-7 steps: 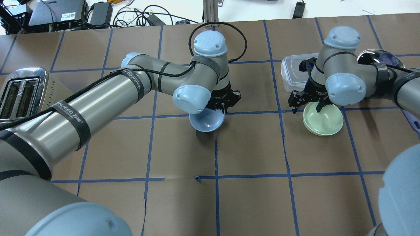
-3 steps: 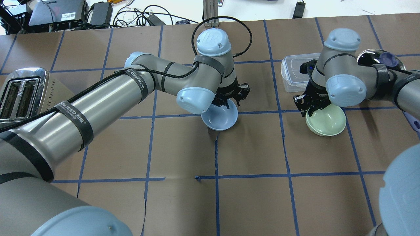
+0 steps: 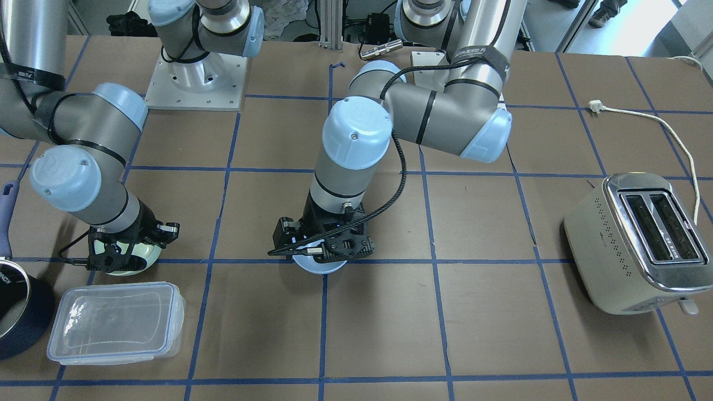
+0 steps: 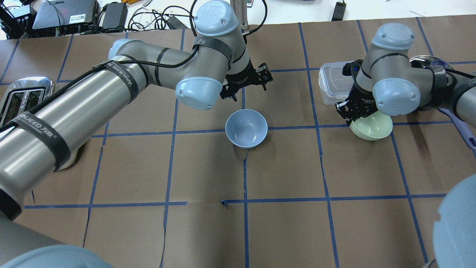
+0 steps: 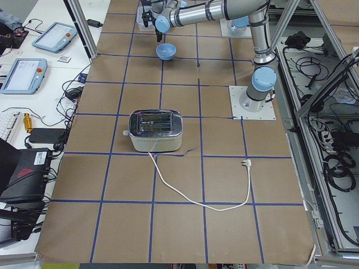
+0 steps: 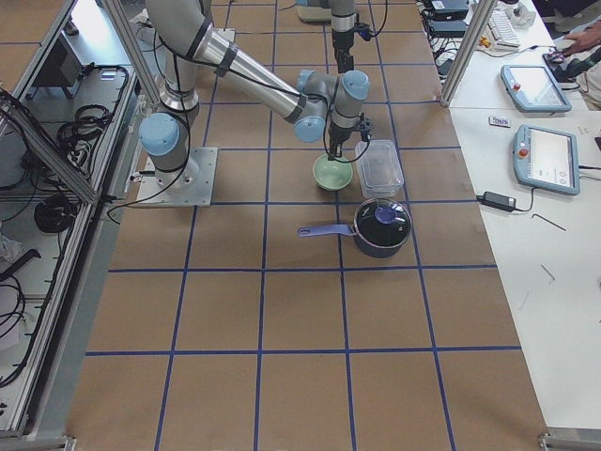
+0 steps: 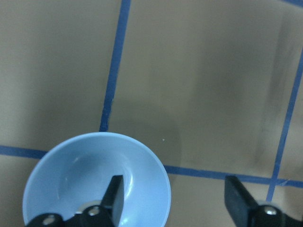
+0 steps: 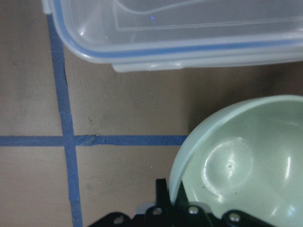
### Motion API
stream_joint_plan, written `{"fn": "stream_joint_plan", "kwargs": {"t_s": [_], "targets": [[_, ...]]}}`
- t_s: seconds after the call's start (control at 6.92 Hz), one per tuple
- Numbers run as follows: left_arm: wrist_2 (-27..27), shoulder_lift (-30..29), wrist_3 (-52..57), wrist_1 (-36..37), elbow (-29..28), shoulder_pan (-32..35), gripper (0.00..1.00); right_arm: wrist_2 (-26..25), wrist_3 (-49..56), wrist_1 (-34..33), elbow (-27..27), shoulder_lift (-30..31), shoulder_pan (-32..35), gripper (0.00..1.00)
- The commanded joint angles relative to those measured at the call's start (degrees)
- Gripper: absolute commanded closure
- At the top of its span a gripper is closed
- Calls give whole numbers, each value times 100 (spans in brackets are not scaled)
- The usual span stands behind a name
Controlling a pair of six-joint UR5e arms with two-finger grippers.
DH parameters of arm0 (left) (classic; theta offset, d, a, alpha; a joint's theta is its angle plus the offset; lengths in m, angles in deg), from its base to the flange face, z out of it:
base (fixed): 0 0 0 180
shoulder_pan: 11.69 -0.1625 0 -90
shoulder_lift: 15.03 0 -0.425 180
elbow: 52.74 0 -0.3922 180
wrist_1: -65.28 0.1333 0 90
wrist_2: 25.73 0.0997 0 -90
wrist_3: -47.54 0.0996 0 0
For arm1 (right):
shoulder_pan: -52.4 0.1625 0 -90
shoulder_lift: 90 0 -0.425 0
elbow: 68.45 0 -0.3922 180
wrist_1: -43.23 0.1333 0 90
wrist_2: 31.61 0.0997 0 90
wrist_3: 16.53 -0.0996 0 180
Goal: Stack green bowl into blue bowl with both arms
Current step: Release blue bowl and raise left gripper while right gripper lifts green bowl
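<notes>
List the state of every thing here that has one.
blue bowl: upright, empty, free on the table.
green bowl: rim pinched in the right claw.
left claw: open, empty, above the table.
right claw: shut on the green bowl.
clear plastic container: lid on.
navy pot: lid on.
toaster: slots empty, unplugged.

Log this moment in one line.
left fingers open, clear of blue bowl | blue bowl upright on table | right fingers shut on green bowl rim | green bowl tilted | stack not done

green bowl (image 4: 373,131): far side hidden under right wrist (image 4: 394,93) | blue bowl (image 3: 318,267): mostly behind left end effector (image 3: 324,247) | pot (image 3: 25,328): cut by frame edge
</notes>
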Motion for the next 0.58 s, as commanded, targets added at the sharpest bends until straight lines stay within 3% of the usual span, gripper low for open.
{"fn": "stream_joint_plan", "kwargs": {"t_s": [0.0,0.43], "targets": [[26,757,997,-1428,-183,-481,0,-3,-10,279,96,280,10,100],[533,1479,1458,-4180,-1018,-895,0,-203,-360,325,349,422,736,100]]}}
